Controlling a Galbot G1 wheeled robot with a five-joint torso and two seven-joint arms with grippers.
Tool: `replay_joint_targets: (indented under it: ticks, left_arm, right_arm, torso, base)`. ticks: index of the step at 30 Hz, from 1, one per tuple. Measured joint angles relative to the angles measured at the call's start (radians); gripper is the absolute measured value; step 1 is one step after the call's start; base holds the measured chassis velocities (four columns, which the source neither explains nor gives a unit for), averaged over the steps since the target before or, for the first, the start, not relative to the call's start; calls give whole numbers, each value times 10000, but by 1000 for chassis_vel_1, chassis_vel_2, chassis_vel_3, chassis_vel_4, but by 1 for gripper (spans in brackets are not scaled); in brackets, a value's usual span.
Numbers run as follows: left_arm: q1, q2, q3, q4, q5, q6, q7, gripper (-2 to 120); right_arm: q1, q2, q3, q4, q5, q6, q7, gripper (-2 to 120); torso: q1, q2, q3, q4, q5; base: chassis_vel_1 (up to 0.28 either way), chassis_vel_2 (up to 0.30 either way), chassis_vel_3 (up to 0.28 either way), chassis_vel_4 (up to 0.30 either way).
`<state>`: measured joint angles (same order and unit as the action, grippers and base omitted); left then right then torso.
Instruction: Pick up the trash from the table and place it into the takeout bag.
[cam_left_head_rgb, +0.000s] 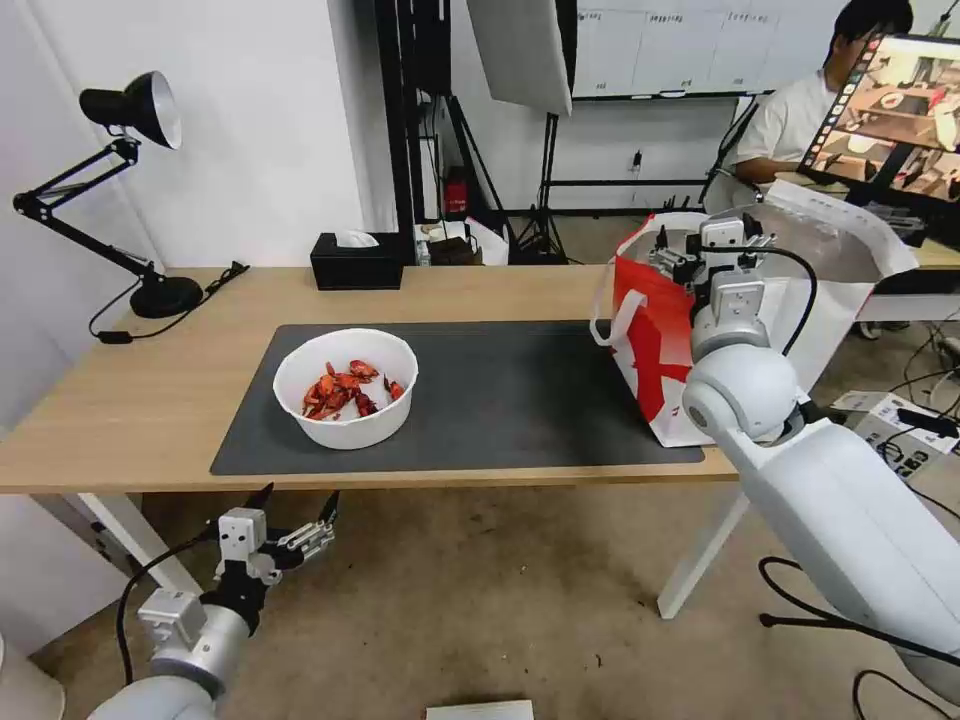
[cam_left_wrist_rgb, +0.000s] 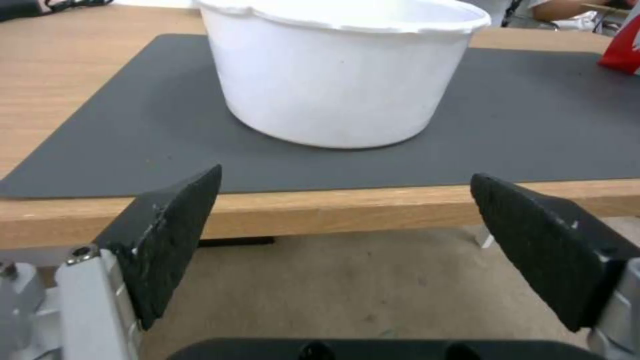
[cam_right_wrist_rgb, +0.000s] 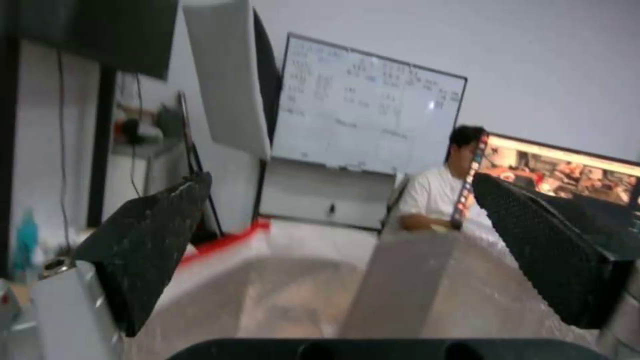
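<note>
One bowl (cam_left_head_rgb: 345, 388), one takeout bag (cam_left_head_rgb: 665, 330), one tissue box (cam_left_head_rgb: 356, 261), one lamp (cam_left_head_rgb: 120, 190), one table (cam_left_head_rgb: 130, 390).

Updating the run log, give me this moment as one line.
left gripper: open, in front of table edge, facing bowl | right gripper: open over bag | bowl on mat

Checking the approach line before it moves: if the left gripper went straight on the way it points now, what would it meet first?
Probably the white bowl: the open left gripper sits slightly above tabletop level, with the bowl ahead on the mat.
</note>
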<state>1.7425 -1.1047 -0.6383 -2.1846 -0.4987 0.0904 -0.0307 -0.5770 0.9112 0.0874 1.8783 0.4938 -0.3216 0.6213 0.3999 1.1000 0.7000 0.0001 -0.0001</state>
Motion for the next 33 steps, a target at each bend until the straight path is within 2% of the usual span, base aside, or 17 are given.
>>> replay_joint_targets:
  ticks: [4, 9, 13, 14, 16, 19, 22, 33]
  left_arm:
    - [-2, -17, -41, -14, -8, 0, -3, 100]
    - [-9, -85, -83, -20, -13, -2, -6, 100]
    - [-52, -193, -43, 2, -11, -16, 0, 100]
    - [-70, -218, -35, 0, -7, -22, 5, 100]
    - [-72, -229, -34, -12, -7, -26, 6, 100]
    - [-11, -258, -59, -64, -2, -49, 31, 100]
    - [55, -282, -81, -105, 13, -61, 50, 100]
    - [238, -387, -116, -259, 96, -103, 82, 100]
  right_arm:
    - [-331, -287, 251, 579, 757, 468, -446, 100]
    - [-1759, -748, 657, 1914, 2471, 916, -1487, 100]
    - [-2438, -981, 798, 2426, 3050, 1054, -1989, 100]
    - [-2967, -1058, 949, 2623, 3177, 1238, -2541, 100]
    - [-3291, -1097, 1051, 2729, 3229, 1393, -2899, 100]
    - [-4767, -1099, 1352, 3163, 3375, 2093, -3999, 100]
    - [-5614, -923, 1430, 3275, 3182, 2496, -4391, 100]
    - [-7754, -265, 1455, 3208, 1930, 3776, -4898, 100]
  torso:
    - [1, 0, 0, 1, -1]
    - [-1, 1, 0, -3, 3]
    - [-1, 1, 0, -1, -3]
    - [0, 1, 0, -2, 1]
    - [0, 0, 0, -2, 5]
    - [-1, 0, 0, -3, 1]
    - [-1, 0, -1, -1, 1]
    - [-1, 1, -1, -1, 1]
  base:
    - [0, 0, 0, 0]
    - [0, 0, 0, 0]
    - [0, 0, 0, 0]
    - [0, 0, 0, 0]
    - [0, 0, 0, 0]
    - [0, 0, 0, 0]
    - [0, 0, 0, 0]
    - [0, 0, 0, 0]
